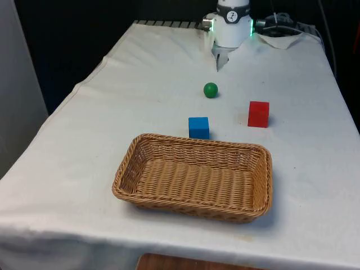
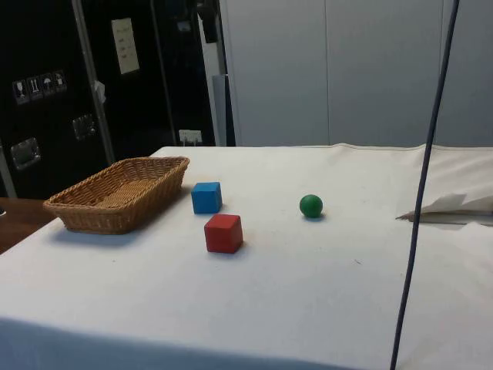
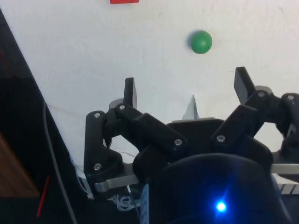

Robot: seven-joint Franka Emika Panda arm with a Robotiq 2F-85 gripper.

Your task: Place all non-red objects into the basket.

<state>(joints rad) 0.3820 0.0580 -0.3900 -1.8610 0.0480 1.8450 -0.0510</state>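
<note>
Black two-finger gripper (image 3: 184,88): jaws spread wide, nothing between them, held above the white-clothed bench (image 1: 140,79) near its far end. Small green ball (image 1: 210,90) lies on the cloth, apart from the jaws. Wrist view gives ball and an edge of the red cube (image 1: 258,114). Front and side views add the blue cube (image 1: 198,127), just beside the far rim of the woven wicker basket (image 1: 126,169). Basket holds nothing.
</note>
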